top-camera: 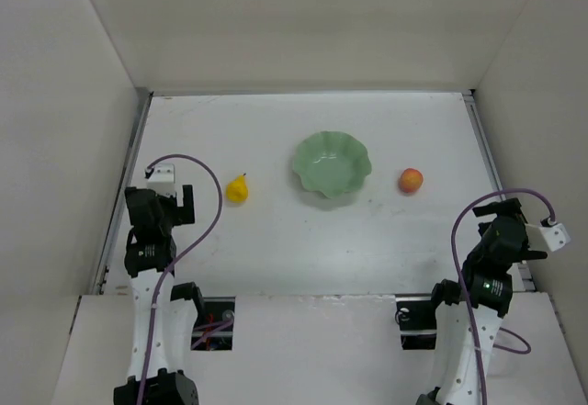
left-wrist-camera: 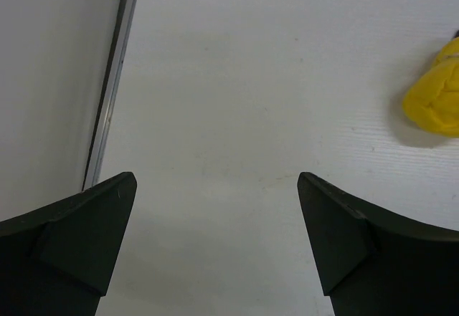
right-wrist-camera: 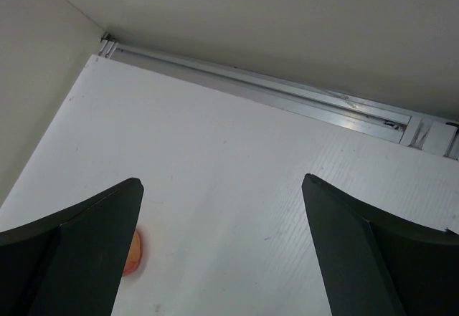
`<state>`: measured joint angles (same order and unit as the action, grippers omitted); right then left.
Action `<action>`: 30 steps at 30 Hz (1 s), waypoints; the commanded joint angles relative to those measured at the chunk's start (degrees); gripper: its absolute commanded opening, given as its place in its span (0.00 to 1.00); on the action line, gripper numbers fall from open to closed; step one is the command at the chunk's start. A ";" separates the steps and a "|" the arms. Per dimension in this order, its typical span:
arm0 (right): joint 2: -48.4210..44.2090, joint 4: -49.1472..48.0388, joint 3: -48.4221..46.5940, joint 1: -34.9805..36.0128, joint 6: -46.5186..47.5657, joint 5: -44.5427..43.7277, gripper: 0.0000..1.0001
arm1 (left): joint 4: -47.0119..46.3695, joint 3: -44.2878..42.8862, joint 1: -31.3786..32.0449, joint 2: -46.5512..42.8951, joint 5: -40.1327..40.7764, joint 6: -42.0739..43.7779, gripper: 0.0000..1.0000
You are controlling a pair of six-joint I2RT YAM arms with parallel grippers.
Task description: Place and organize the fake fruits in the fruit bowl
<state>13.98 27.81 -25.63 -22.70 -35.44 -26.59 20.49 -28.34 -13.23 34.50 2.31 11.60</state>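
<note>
Top external view showed the yellow pear (top-camera: 237,189) left of the green bowl (top-camera: 332,168) and the peach (top-camera: 411,181) right of it, both apart from it, while the left gripper (left-wrist-camera: 215,183) and right gripper (right-wrist-camera: 222,187) stood spread wide, gripping and touching nothing.

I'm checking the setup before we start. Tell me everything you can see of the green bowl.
The bowl is pale mint green and glossy, with a wavy, petal-like rim. It stands upright and empty on the white table, toward the far middle. Only the table touches it: the yellow pear lies apart to its left, the peach apart to its right. Only the top view shows it.
</note>
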 commanded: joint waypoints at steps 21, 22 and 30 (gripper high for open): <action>3.34 -2.68 -2.58 12.71 3.10 -1.36 1.00 | 9.04 -31.25 32.26 44.59 -8.02 7.13 1.00; 3.34 -2.68 -2.67 13.42 3.18 -1.45 1.00 | 8.69 -31.51 31.65 45.99 -7.24 6.95 1.00; 5.44 -2.94 -2.15 17.55 2.92 -3.20 1.00 | 4.03 -29.14 30.59 53.38 -4.33 7.83 1.00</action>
<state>18.90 27.51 -25.78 -6.28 -33.15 -27.73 27.83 -56.77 17.39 86.76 -2.59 18.76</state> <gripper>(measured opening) 0.999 0.997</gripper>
